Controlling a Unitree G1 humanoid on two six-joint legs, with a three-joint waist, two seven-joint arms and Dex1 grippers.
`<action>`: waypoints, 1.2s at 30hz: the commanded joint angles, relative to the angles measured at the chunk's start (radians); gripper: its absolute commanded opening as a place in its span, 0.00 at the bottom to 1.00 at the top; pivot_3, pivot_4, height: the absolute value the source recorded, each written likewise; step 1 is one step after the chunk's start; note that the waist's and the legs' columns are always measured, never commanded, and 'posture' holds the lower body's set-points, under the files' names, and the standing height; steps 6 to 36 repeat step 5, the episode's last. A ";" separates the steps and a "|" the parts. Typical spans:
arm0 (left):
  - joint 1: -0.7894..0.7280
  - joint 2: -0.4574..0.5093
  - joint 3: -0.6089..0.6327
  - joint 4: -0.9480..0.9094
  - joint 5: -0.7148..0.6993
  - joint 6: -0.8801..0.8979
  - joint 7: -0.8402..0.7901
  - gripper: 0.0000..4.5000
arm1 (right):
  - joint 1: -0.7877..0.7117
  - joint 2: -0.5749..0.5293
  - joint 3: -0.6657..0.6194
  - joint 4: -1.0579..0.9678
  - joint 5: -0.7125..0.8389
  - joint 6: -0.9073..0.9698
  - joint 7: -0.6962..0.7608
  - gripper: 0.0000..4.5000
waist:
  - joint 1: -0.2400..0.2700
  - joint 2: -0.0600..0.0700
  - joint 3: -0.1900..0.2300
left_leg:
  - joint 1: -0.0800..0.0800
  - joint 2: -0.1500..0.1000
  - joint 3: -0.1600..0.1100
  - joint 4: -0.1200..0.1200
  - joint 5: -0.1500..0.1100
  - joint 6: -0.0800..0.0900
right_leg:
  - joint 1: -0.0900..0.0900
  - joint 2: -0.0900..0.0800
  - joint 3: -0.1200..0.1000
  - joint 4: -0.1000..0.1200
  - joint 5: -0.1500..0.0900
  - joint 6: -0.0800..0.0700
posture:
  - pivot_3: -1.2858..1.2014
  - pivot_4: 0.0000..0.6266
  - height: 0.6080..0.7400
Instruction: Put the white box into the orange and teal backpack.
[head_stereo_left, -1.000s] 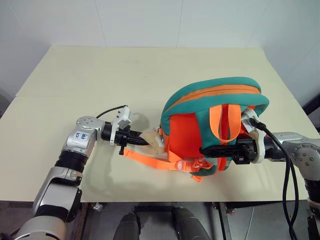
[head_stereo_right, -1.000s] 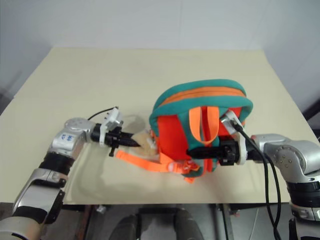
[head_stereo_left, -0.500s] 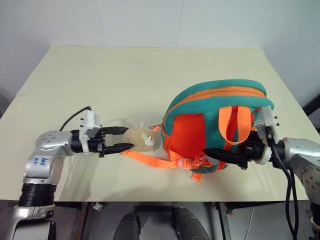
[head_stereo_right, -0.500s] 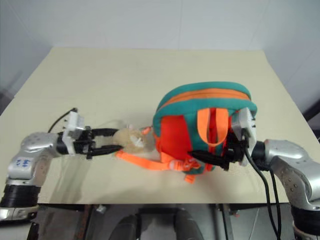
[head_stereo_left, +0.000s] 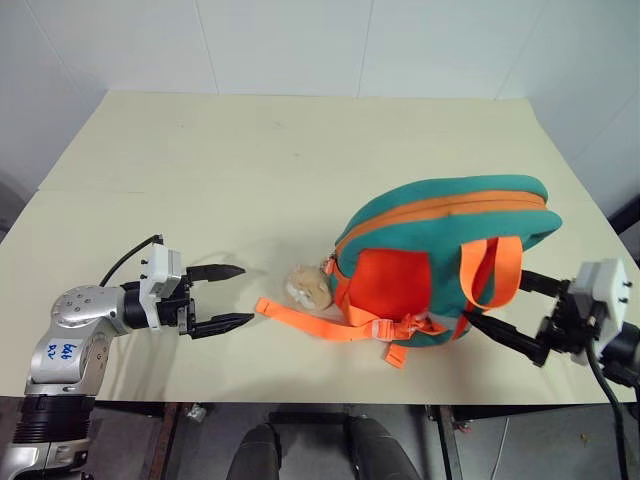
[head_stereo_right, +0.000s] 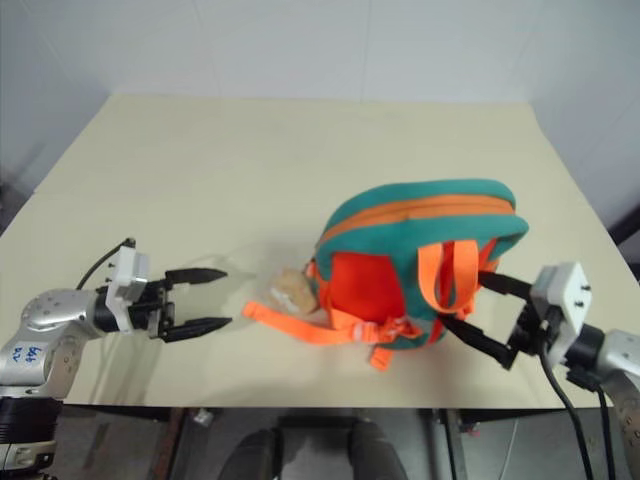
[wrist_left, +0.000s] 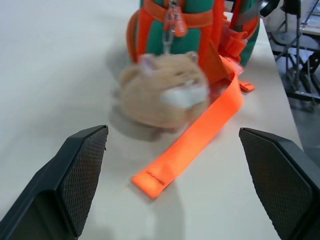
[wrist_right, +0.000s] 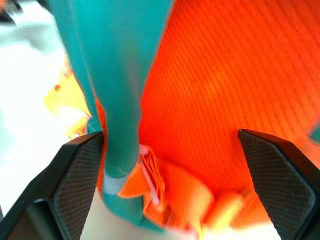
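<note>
The orange and teal backpack (head_stereo_left: 440, 255) stands on the table's right half, zip closed, with its orange straps facing me. Its tan plush toy (head_stereo_left: 308, 286) lies at its left foot, next to an orange webbing strap (head_stereo_left: 318, 319) spread on the table. My left gripper (head_stereo_left: 243, 295) is open and level, a short way left of the toy and touching nothing; the left wrist view has the toy (wrist_left: 162, 92) ahead of its fingers. My right gripper (head_stereo_left: 496, 296) is open at the backpack's lower right side, its fingers pointing at the orange body (wrist_right: 225, 85). The white box is out of view.
The cream table (head_stereo_left: 250, 170) stretches wide behind and left of the backpack, up to a white wall. Its front edge (head_stereo_left: 300, 400) runs just below both grippers. The right edge lies close behind my right arm.
Both grippers have opened and pulled outward, the left away from the plush toy, the right away from the backpack's lower right. The toy now lies free.
</note>
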 joint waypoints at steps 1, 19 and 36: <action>0.006 -0.005 0.053 -0.023 -0.053 -0.014 0.008 1.00 | 0.044 -0.001 -0.059 0.006 -0.017 -0.057 0.014 1.00 | 0.000 0.000 0.000 | 0.000 0.000 0.000 0.000 0.000 0.000 | 0.001 0.000 0.000 -0.001 0.000 0.000 | 0.52 0.24 1.00; 0.025 0.014 0.072 -0.045 -0.071 0.007 0.008 1.00 | 0.044 -0.005 -0.057 0.033 -0.016 -0.075 0.008 1.00 | 0.000 0.000 0.000 | 0.000 0.000 0.000 0.000 0.000 0.001 | 0.001 0.000 0.000 -0.001 0.001 0.002 | 0.52 0.24 1.00; 0.025 0.014 0.072 -0.045 -0.071 0.007 0.008 1.00 | 0.044 -0.005 -0.057 0.033 -0.016 -0.075 0.008 1.00 | 0.000 0.000 0.000 | 0.000 0.000 0.000 0.000 0.000 0.001 | 0.001 0.000 0.000 -0.001 0.001 0.002 | 0.52 0.24 1.00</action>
